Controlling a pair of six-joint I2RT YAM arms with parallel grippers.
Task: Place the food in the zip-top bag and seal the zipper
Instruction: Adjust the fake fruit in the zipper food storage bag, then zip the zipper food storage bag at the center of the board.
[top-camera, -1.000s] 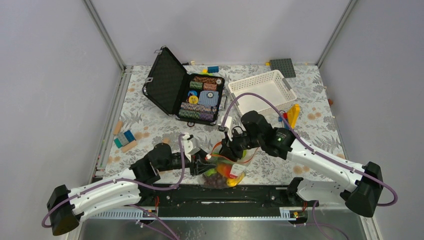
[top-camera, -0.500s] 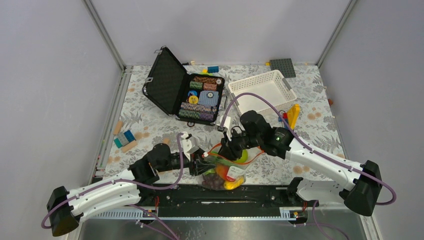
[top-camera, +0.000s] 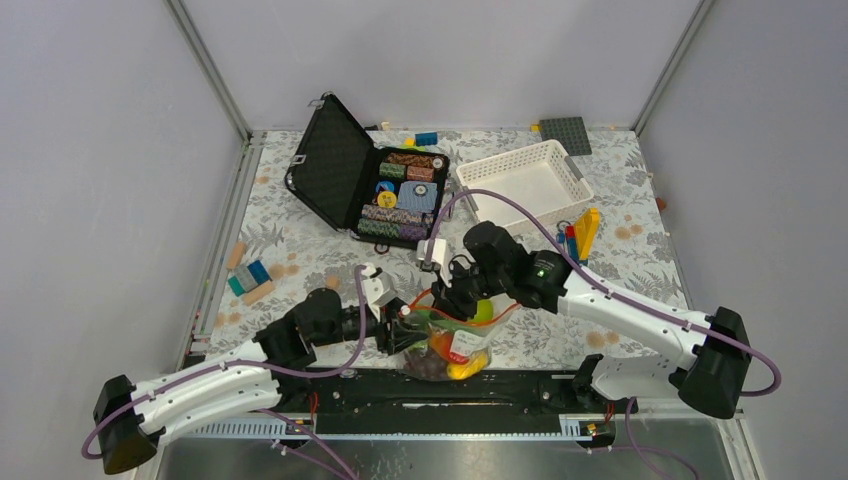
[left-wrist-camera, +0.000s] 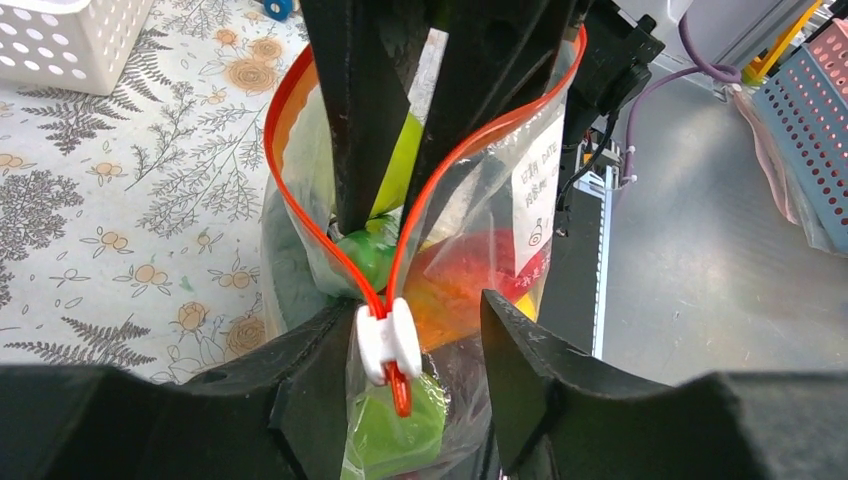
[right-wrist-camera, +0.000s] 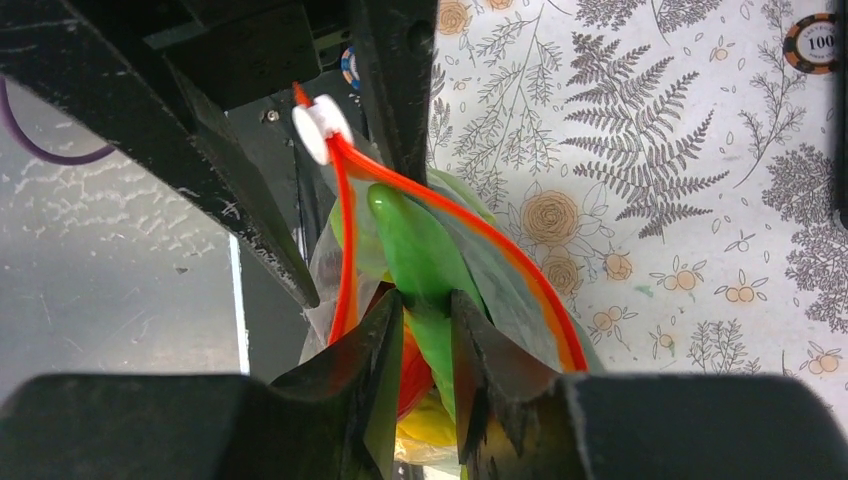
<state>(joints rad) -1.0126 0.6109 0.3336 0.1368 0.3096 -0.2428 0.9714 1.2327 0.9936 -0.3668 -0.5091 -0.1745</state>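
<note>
Reaching into the open mouth of the zip-top bag (left-wrist-camera: 470, 205), the right pincer (right-wrist-camera: 425, 300) is nipped narrow on a green food piece (right-wrist-camera: 415, 250), with the red-orange zipper (right-wrist-camera: 345, 240) running past on either side. The left pincer (left-wrist-camera: 415, 315) stands apart astride the bag's corner; the white slider (left-wrist-camera: 388, 340) touches one finger and is clear of the other. The bag holds orange, yellow and green toy food and is by the bench's (top-camera: 300, 250) near edge, between the arms.

Zip-top bag (top-camera: 445, 350) mouth filled by the right pincer (right-wrist-camera: 425, 300) and the green cucumber (right-wrist-camera: 415, 250) it grips, left pincer (left-wrist-camera: 415, 305) straddling the bag's zipper (right-wrist-camera: 345, 240) end, bare desk (top-camera: 305, 260) beyond the bag, black case (top-camera: 335, 170) farther back.
</note>
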